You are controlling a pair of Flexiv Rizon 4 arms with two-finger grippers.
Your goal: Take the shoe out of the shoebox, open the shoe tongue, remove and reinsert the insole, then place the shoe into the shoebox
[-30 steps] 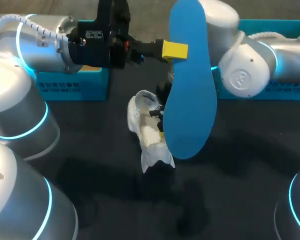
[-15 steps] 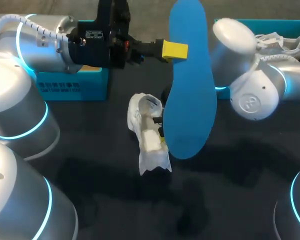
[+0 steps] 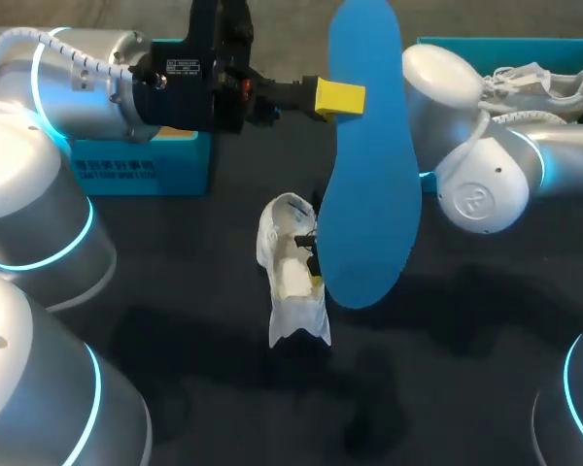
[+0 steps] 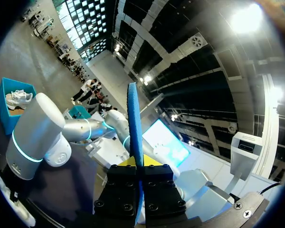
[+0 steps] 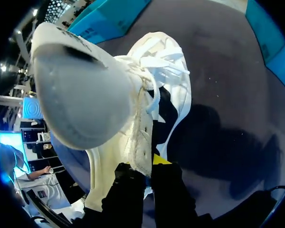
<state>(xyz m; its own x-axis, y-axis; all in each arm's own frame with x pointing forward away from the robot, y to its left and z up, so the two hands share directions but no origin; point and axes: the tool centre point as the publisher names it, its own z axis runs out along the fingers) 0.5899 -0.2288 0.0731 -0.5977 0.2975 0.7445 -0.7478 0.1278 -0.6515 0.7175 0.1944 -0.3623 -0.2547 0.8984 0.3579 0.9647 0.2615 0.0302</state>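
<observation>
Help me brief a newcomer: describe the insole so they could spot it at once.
Start at the dark table and follow the left arm to its yellow-tipped tool. The tool pinches the insole, held upright near the white shoe. It is the only flat, bright blue, foot-shaped thing there.

Right tool (image 5: 147,166) largely behind the insole (image 3: 369,175)

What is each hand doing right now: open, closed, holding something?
Left hand: closed on the blue insole.
Right hand: closed on the white shoe, gripping its upper edge.
</observation>
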